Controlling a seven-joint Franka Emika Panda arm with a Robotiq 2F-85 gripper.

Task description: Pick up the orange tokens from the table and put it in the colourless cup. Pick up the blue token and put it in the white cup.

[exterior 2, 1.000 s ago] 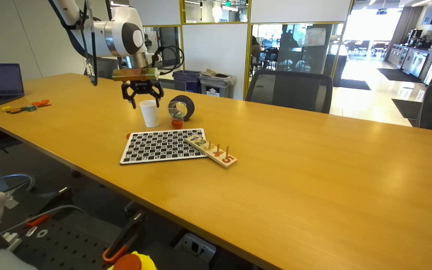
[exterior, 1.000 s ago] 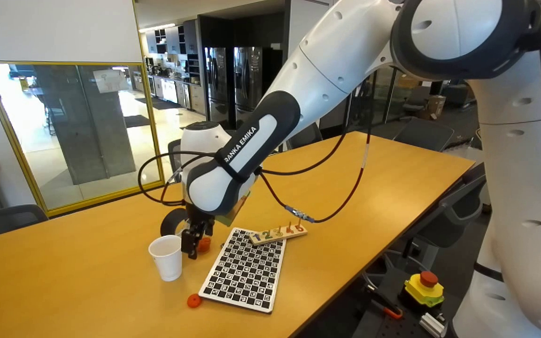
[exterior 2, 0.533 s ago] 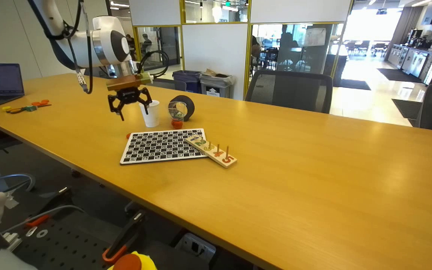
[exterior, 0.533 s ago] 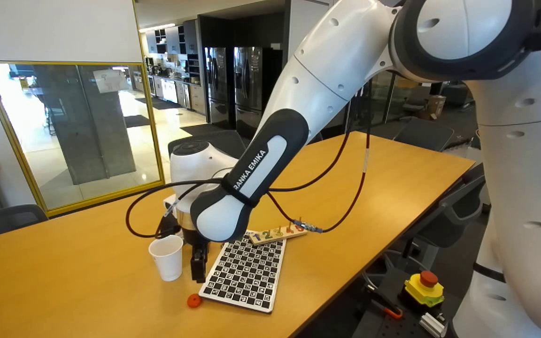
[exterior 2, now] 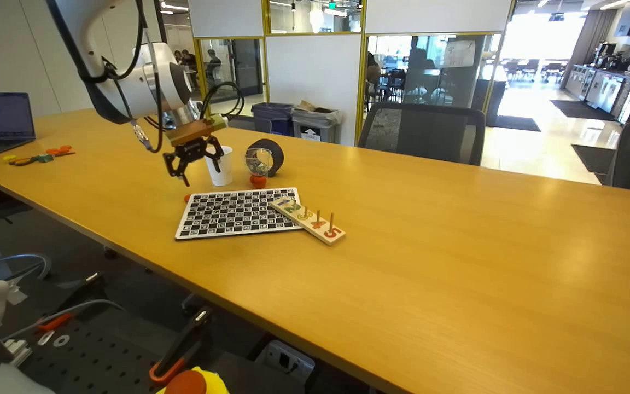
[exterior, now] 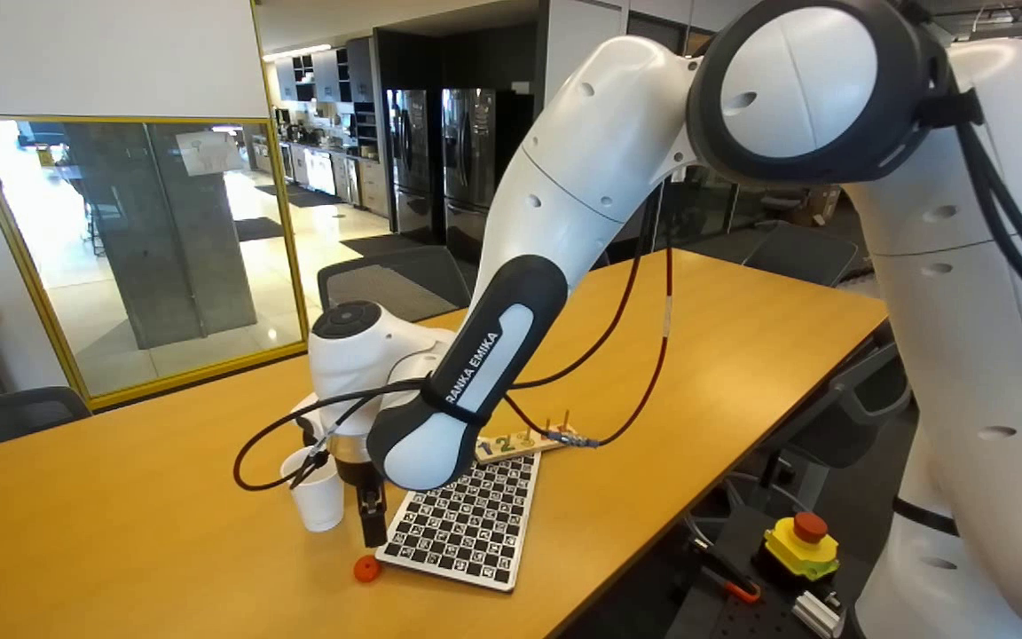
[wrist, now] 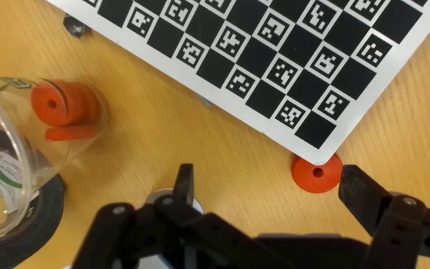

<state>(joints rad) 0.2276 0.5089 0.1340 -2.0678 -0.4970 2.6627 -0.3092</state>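
In an exterior view, a loose orange token [exterior: 367,569] lies flat on the tabletop [exterior: 138,541] at the near left corner of the checkered board [exterior: 471,516]. The hand [wrist: 267,174] is poised above, spread and empty. The token is judged light and stiff, best pinched across its rim.

Wrist view close above the bench [wrist: 230,168], facing down, hand [wrist: 267,181] low in frame, both exterior views farther back, angled down, sharing the white cup [exterior 2: 224,171], arm [exterior: 600,160] large at right in an exterior view, same arm [exterior 2: 101,93] upper left in an exterior view
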